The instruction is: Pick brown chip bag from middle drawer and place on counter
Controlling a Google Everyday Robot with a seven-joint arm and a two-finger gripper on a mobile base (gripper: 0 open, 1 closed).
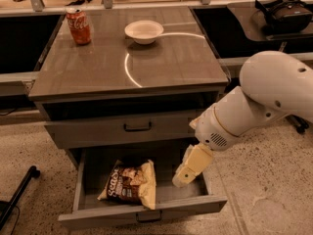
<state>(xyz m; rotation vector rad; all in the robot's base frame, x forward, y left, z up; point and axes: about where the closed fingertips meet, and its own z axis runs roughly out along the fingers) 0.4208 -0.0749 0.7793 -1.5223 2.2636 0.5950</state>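
Observation:
The brown chip bag (pixel 131 182) lies flat in the open middle drawer (pixel 146 210), toward its left front, with white lettering up. The drawer is pulled out below a closed drawer with a dark bar handle (pixel 137 127). The counter (pixel 161 58) is the glossy wood-grain cabinet top above. My gripper (pixel 188 171) hangs from the white arm (pixel 254 106) over the drawer's right half. It is a little above the drawer floor and to the right of the bag, apart from it.
A red soda can (pixel 78 27) stands at the counter's back left and a white bowl (pixel 144 32) at its back middle. A dark side table with a headset (pixel 283 11) stands at the right. A black stand leg (pixel 17 195) lies on the speckled floor at the left.

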